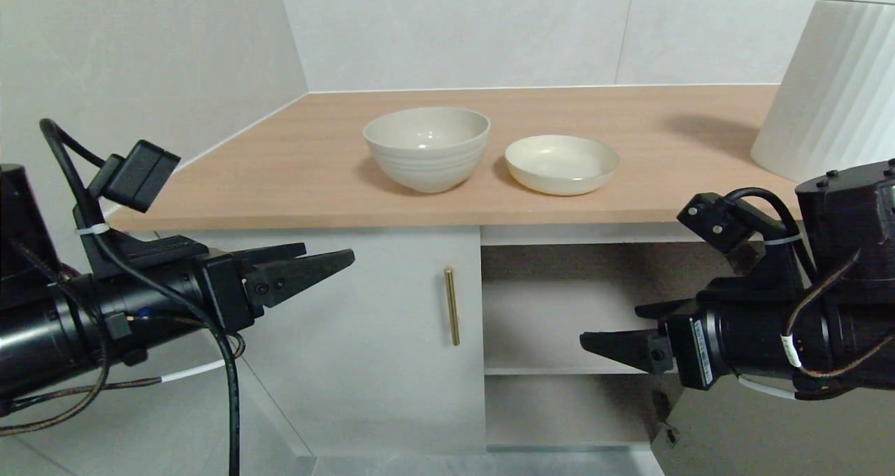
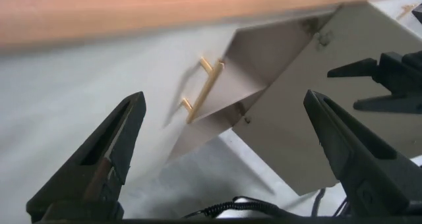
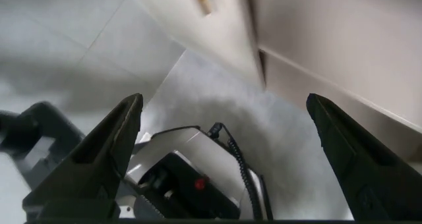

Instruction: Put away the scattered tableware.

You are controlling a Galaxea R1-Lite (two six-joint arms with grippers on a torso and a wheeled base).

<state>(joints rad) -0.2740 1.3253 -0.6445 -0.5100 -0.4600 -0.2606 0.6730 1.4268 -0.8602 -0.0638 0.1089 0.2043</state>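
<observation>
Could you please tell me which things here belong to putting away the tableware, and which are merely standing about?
Job: deep bowl; shallow dish; open cabinet shelf, the likely place for them; left hand and right hand, both open.
Just there: white ribbed object on the counter; closed cabinet door with brass handle.

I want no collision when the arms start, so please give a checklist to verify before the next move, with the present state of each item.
1. Left gripper open, holding nothing: ok.
2. Right gripper open, holding nothing: ok.
3. Deep bowl upright on the countertop: ok.
4. Shallow bowl upright, apart from the deep bowl: ok.
5. Cabinet's right compartment open: ok.
6. Ribbed white lampshade out of the right arm's path: cannot tell.
</observation>
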